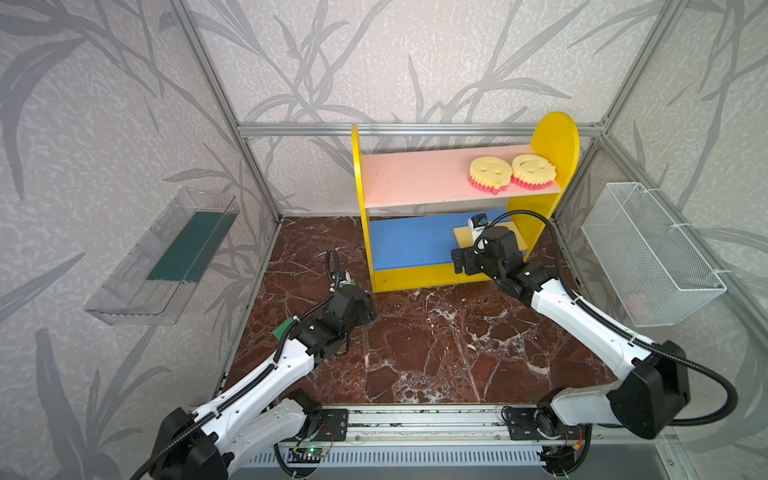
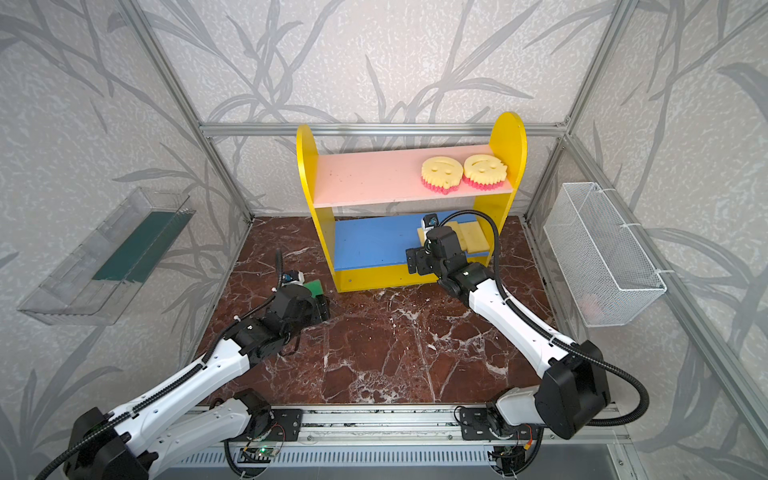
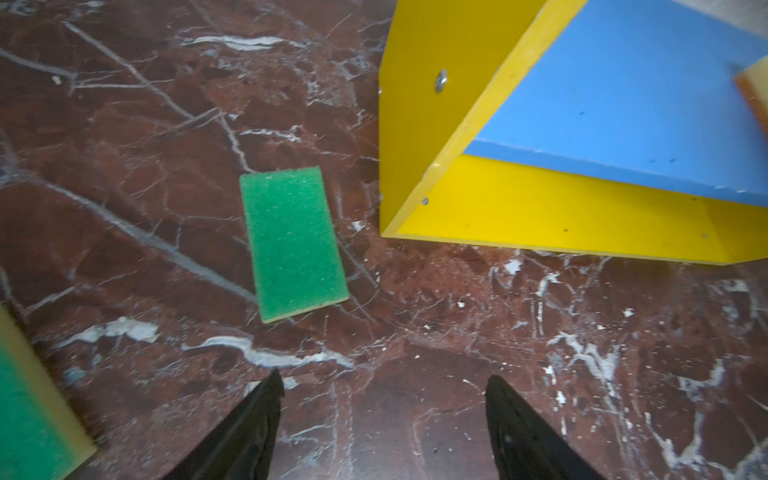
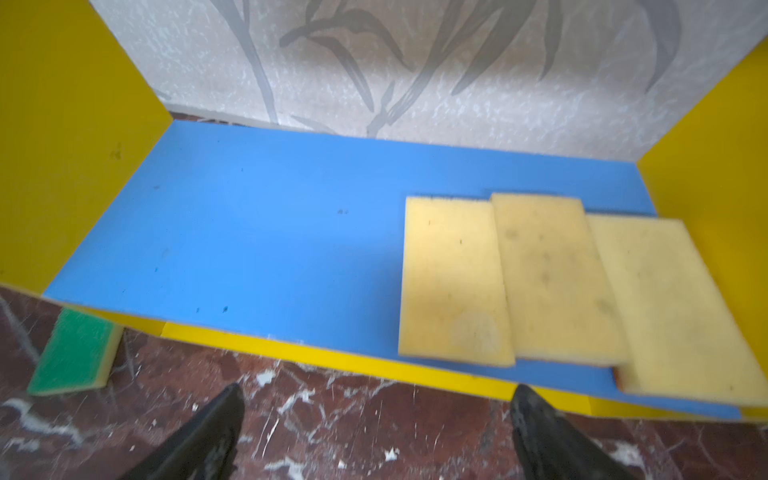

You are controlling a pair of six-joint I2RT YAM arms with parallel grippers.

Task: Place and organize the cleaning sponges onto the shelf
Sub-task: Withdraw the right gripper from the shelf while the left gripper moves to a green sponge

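Both top views look down from high in front, across the counter to the shelf. The left wrist camera hangs close over the counter; the right faces the blue lower board, seen in both wrist views.

Readable text, labels, brands, numbers: none in any view. Sign-like marks only: a smiley face, two eyes and a curved mouth, pressed into the top of the inner round yellow sponge and of the outer round yellow sponge. Both lie side by side at the right end of the pink upper board of the shelf, in both top views.
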